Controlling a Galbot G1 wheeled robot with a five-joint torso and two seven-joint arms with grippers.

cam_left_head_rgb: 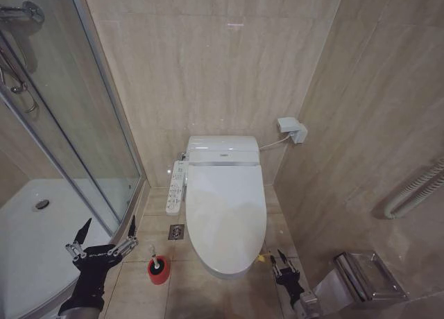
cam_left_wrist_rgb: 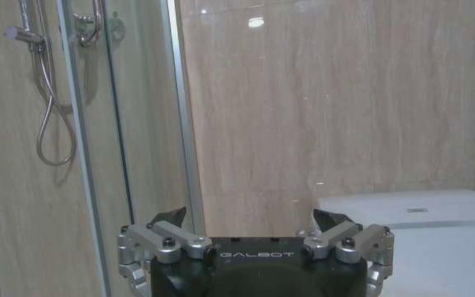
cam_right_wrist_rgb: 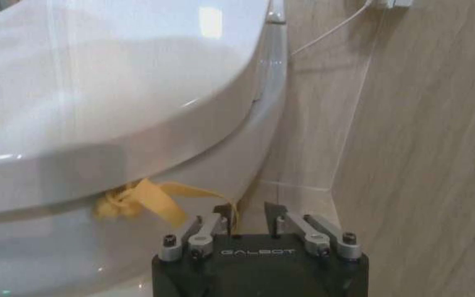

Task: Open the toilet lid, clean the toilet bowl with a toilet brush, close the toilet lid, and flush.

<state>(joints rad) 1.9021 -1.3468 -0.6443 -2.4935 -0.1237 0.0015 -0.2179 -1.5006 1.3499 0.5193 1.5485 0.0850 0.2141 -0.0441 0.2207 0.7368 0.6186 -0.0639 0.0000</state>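
I have the large glossy white oval plastic toilet lid [cam_left_head_rgb: 225, 211] lying shut on the toilet, so I judge that I am at the very first step, opening it, with nothing cleaned yet. My right gripper [cam_left_head_rgb: 284, 262] sits low beside the front right of the toilet, its fingers only narrowly parted and holding nothing; from the right wrist camera I see the small yellow strap loop [cam_right_wrist_rgb: 143, 201] hanging under the lid's front edge, reaching the left fingertip and running into the gap between the fingers. My left gripper [cam_left_head_rgb: 106, 229] hangs over the floor by the curved glass shower door [cam_left_head_rgb: 62, 125], spread wide and empty, with the small red round holder [cam_left_head_rgb: 159, 270] near it on the floor; the toilet brush [cam_left_head_rgb: 157, 263], black head and thin white handle, stands in that holder. The toilet bowl is hidden beneath the lid. For the next move I reckon I need to close the right fingers on the strap, then lift in an arc towards the tank so the lid swings up without slipping free.
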